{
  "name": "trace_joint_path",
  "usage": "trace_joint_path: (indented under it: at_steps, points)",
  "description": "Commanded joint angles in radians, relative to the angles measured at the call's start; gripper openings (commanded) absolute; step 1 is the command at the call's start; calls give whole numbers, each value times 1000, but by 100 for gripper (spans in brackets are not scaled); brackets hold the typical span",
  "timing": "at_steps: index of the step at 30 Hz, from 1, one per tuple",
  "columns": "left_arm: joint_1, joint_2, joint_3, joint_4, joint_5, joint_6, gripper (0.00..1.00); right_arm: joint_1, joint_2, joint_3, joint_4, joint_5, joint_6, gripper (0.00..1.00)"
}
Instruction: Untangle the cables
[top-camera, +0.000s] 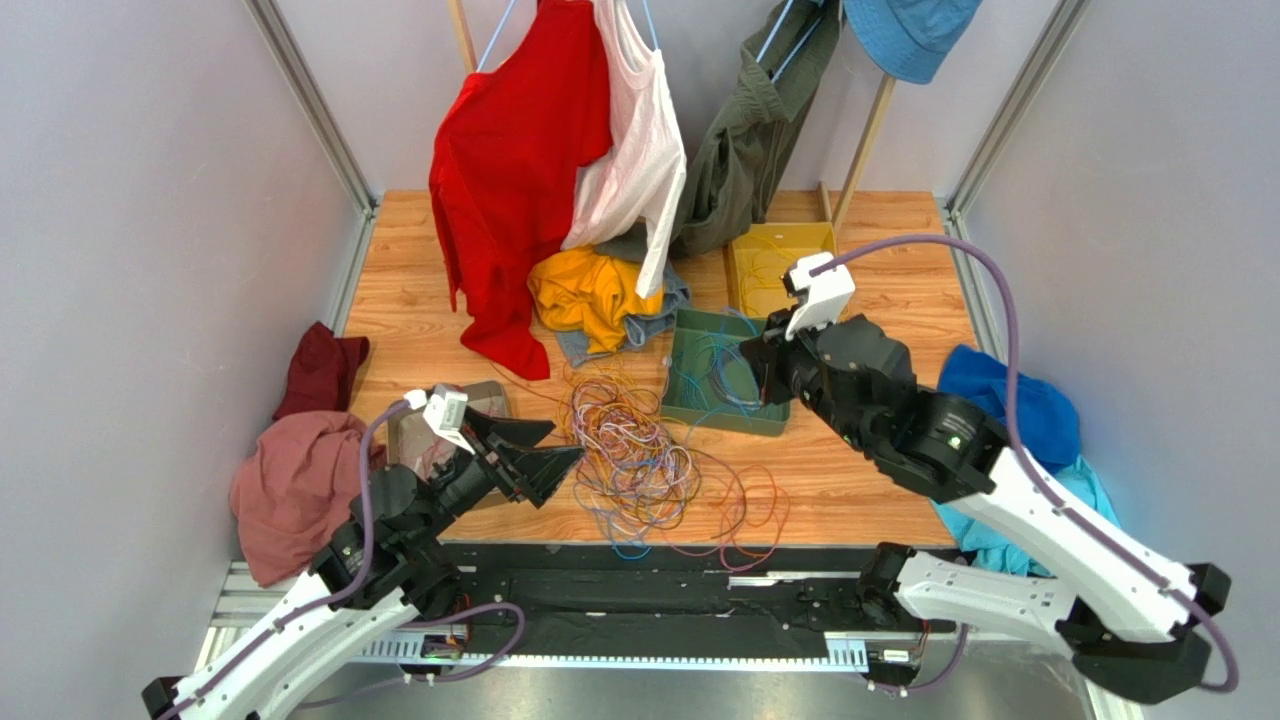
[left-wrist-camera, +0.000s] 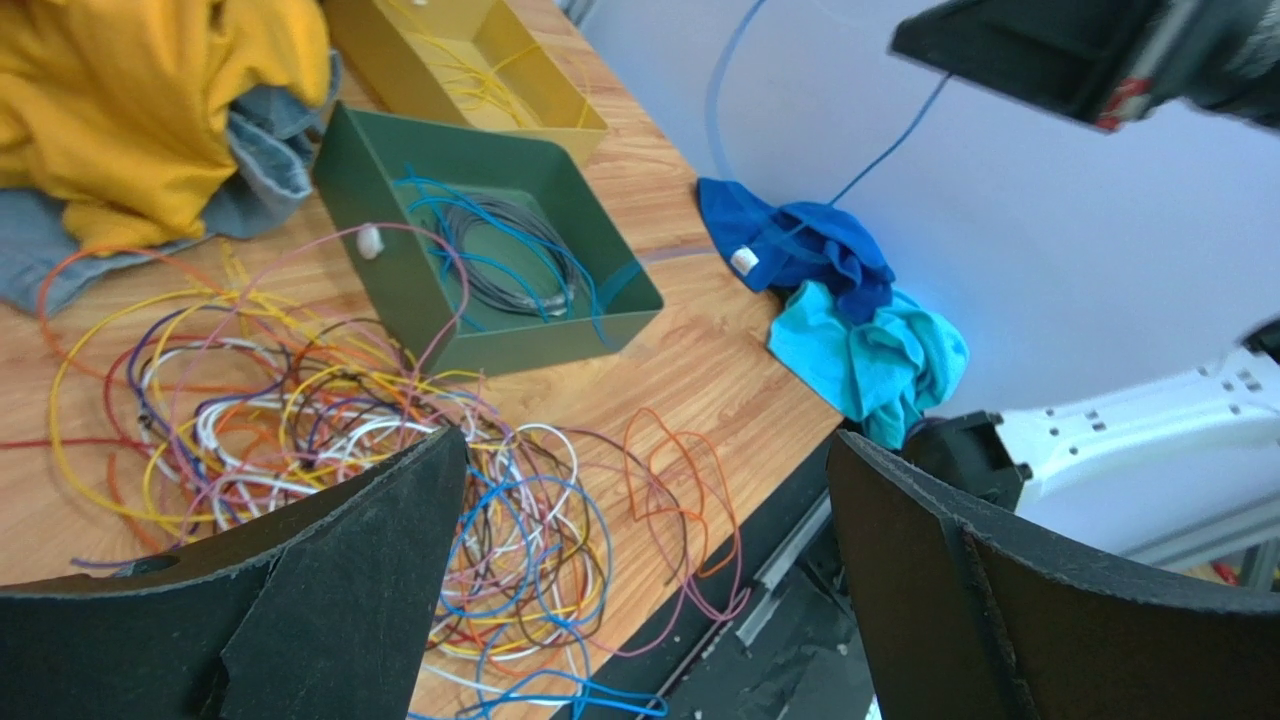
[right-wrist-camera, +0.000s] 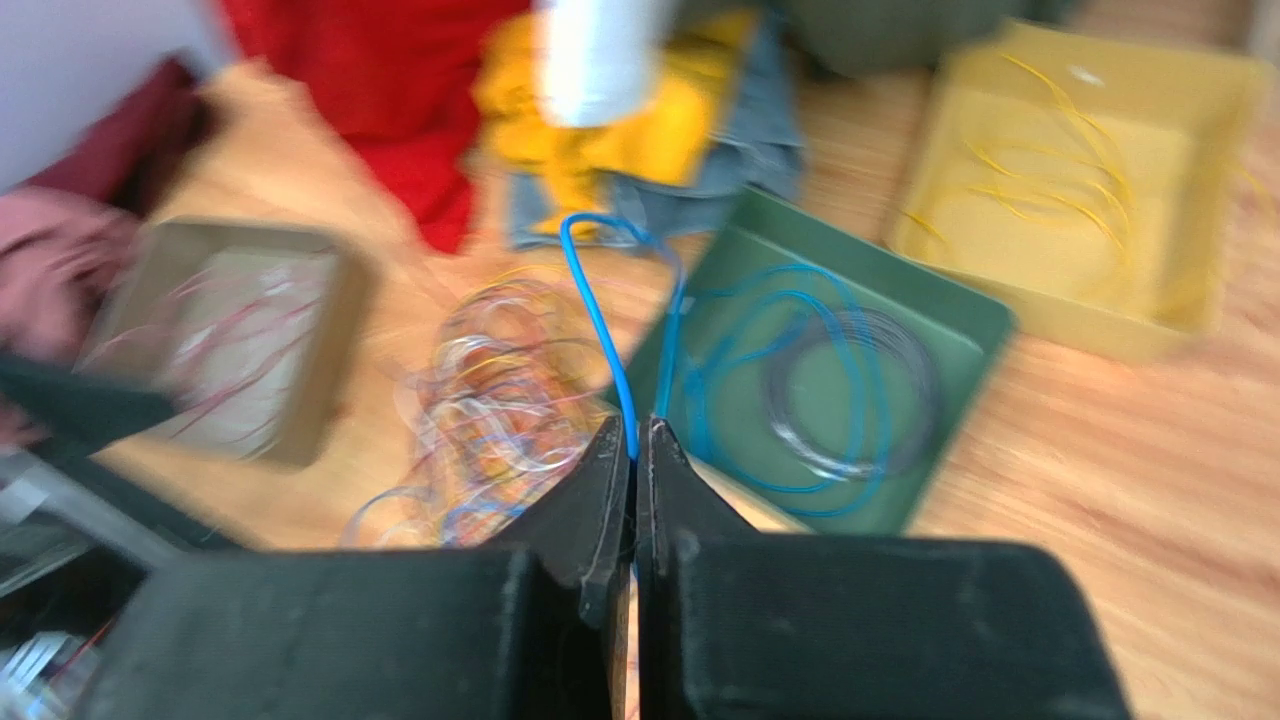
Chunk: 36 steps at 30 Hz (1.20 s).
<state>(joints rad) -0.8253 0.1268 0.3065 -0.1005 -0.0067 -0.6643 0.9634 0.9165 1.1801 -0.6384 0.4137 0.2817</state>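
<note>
A loose tangle of thin many-coloured flexible cables (top-camera: 646, 458) lies on the wood-grain counter (top-camera: 887, 495), toward its 6 o'clock edge, and a few loops are seen reaching that edge. The strands are judged light, limp and a little springy, smooth enough to slip through a weak pinch, and not fragile. A pull on 1 strand is likely to drag its neighbours along. A hold is best taken on a single strand at an outlying loop, such as the orange loops (left-wrist-camera: 676, 480) at 4 o'clock of the tangle, rather than in the dense core.

The right tool (right-wrist-camera: 636, 450) is pinched tight on a thin blue cable (right-wrist-camera: 601, 315), which runs from the fingers toward the green square tray (top-camera: 684, 408) at 1 o'clock of the tangle. The left tool (top-camera: 564, 468) is spread wide and holds nothing, at 9 o'clock of the tangle.

In the green tray, blue strands and a dark ring-shaped coil (left-wrist-camera: 511, 248) are seen. A yellow tray (top-camera: 781, 248) with yellow strands sits at 12 o'clock of it, and a tan tray (right-wrist-camera: 316, 375) at 9 o'clock of the tangle. The counter looks smooth and flat, so strands should slide easily. Pale walls enclose it on 3 sides, hung clothes (top-camera: 511, 150) crowd the 12 o'clock end, and loose garments lie at 3 and 9 o'clock.
</note>
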Motion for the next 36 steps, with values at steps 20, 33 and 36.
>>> trace_joint_path:
  at_steps: [20, 33, 36]
  points:
    - [-3, -38, 45, -249, -111, -46, 98, -371, 398, -172, 373, -145, 65, 0]
    - [-3, -15, 29, -248, -130, -55, 97, -365, 372, -227, 338, -178, 114, 65]
    - [-3, 11, 28, -237, -125, -60, 98, -276, 286, -263, 324, -177, 116, 67]
